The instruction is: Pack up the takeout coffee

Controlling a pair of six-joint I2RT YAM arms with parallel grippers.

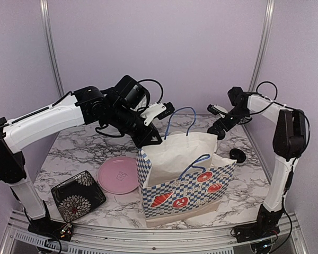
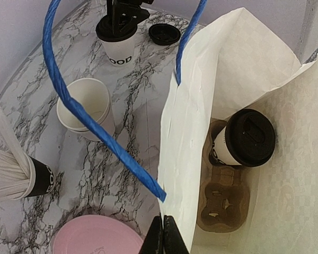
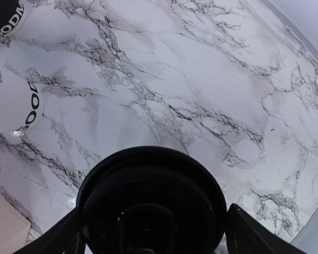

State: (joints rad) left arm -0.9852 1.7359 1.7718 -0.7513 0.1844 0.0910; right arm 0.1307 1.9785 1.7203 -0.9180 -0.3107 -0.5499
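Note:
My left gripper (image 1: 152,140) (image 2: 163,235) is shut on the top edge of the paper bag (image 1: 185,174) and holds its white wall (image 2: 201,132) open. Inside the bag, one lidded coffee cup (image 2: 244,138) sits in a brown cardboard carrier (image 2: 222,203) with an empty slot beside it. My right gripper (image 1: 221,129) (image 3: 151,222) is behind the bag, closing round the black lid (image 3: 151,196) of a second coffee cup (image 2: 118,45). That cup is upright at the marble's far side. I cannot tell whether it is lifted.
A loose black lid (image 2: 164,33) (image 1: 237,155) lies on the marble. A stack of open white cups (image 2: 85,108) (image 3: 13,103) and a black cup of white sticks (image 2: 40,177) stand behind the bag. A pink plate (image 1: 118,174) and a black flowered dish (image 1: 78,194) lie front left.

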